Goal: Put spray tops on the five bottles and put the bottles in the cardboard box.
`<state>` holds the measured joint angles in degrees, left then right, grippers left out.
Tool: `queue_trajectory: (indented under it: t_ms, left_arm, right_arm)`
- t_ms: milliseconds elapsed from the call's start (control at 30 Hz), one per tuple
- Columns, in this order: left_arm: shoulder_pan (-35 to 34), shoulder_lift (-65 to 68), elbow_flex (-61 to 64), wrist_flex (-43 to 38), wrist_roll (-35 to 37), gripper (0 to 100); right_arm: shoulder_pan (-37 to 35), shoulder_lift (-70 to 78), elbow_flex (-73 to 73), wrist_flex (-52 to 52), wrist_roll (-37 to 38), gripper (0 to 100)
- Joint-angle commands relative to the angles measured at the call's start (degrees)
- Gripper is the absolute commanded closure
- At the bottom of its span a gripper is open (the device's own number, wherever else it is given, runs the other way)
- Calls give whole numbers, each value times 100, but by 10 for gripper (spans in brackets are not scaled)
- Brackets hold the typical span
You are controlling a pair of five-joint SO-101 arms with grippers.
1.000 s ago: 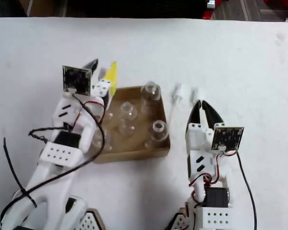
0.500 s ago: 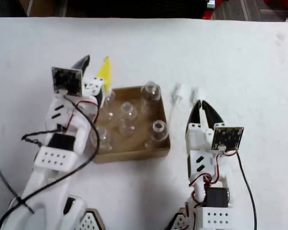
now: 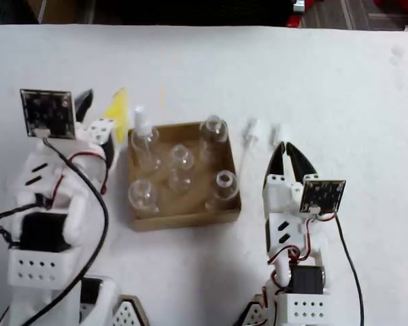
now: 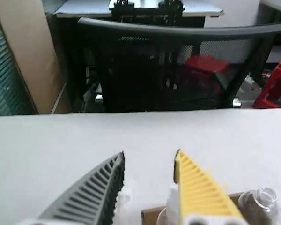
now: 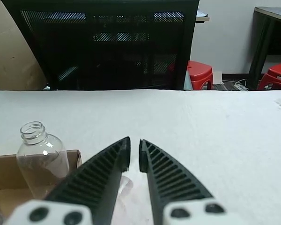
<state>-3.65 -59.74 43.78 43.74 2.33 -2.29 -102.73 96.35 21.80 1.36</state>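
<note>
1. Capping step in hand, by the look of it: five bottles (image 3: 180,159) standing in the box (image 3: 190,219). One capped bottle (image 3: 144,146) at the back left corner, four open-necked. Boxing seemingly done already, so tops left to fit.
2. Left claw (image 3: 103,95) hanging just beside the box's back left corner, near the capped bottle. Fingers well apart, gripping nothing.
3. Right claw (image 3: 283,145) low over the counter (image 3: 326,81), to the right of the box. Fingers nearly together with only a slit between, nothing clamped. Loose top (image 3: 253,130) lying on the counter between claw and box.
4. Next, probably: spread the right claw, pinch the loose top by its head, and carry it over an open neck. Nearest candidate: the back right bottle (image 3: 213,129). Calls for the top lined up straight over the neck before pressing down. May also call for steadying the light bottle with the left claw against tipping.
5. Hard to make out:
   - Pale shape (image 3: 280,130) just beside the loose top, perhaps a second top; cannot tell.
   - Clear glass blending into the box floor, so fill levels and necks unclear.
   - In the left wrist view, capped bottle mostly hidden behind the yellow finger (image 4: 196,187).
   - In the right wrist view, box cut off at the edge and a whitish blur under the fingers, not identifiable.
</note>
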Motion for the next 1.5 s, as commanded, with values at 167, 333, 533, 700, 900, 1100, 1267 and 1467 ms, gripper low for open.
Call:
queue_trajectory:
  t_ms: [167, 333, 533, 700, 900, 1100, 1267, 1467]
  left_arm:
    - [-1174, -101, -264, 2040, 79, 842]
    - [-1640, -101, -44, 2312, 79, 842]
    - [-1587, -101, 818, 1626, 79, 842]
    - [-1349, -101, 1653, 879, 79, 842]
    - [-1182, -101, 1732, 932, 62, 842]
    - [-1191, -101, 1705, 949, 44, 842]
    - [-1182, -57, 1231, 1099, -316, 841]
    - [-1165, -57, 712, 1442, -352, 840]
  right_arm:
    - [4, -40, 53, 22, -9, 980]
    - [4, -40, 53, 22, -9, 980]
    - [4, -40, 53, 22, -9, 980]
    - [-13, -40, 53, 22, -9, 980]
    - [-22, -40, 53, 22, -9, 980]
    - [-22, -40, 53, 22, -9, 980]
    - [-22, -40, 53, 31, -9, 980]
    - [-31, -40, 53, 110, -9, 980]
